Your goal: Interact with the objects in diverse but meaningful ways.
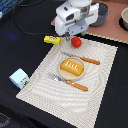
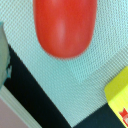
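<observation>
So the arm (image 1: pixel 75 16) is moving right above the tomato (image 1: pixel 76 41), which sits at the far edge of the placemat (image 1: pixel 100 95). The jaws are partly open. The wrist cam just gets a big blurry red tomato (image 2: pixel 65 27) on the woven mat, with a corner of the yellow box (image 2: pixel 119 97) poking in. That box (image 1: pixel 52 39) lies on the black tabletop (image 1: pixel 20 50), just beside the tomato on the exterior view's left. The bread (image 1: pixel 72 67) sits on a plate (image 1: pixel 64 75) mid-mat, between a knife (image 1: pixel 82 58) and a fork (image 1: pixel 70 82). The blue carton (image 1: pixel 19 78) is off the mat's left edge.
</observation>
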Tool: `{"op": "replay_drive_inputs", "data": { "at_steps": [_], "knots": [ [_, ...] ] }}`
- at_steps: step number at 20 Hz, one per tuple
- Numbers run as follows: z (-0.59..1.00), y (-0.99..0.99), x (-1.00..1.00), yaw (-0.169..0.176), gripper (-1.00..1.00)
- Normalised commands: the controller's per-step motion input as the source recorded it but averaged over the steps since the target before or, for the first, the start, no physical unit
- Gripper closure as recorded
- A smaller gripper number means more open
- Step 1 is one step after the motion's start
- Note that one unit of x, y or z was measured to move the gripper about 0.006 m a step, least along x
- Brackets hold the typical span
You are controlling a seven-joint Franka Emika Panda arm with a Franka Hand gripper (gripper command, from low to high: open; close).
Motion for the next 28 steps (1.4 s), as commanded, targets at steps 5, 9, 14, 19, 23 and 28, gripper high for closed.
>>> {"op": "replay_drive_inputs", "data": {
  "at_steps": [5,9,14,19,23,28],
  "knots": [
    [0.17,-0.33,-0.64,0.01,-1.0],
    [-0.22,-0.05,-0.79,0.06,-1.0],
    [-0.39,0.11,-0.7,0.159,-1.0],
    [-0.47,0.16,-0.74,0.165,-1.0],
    [-0.42,0.0,-0.75,0.108,-1.0],
    [-0.37,-0.23,-0.64,0.06,-1.0]
  ]
}}
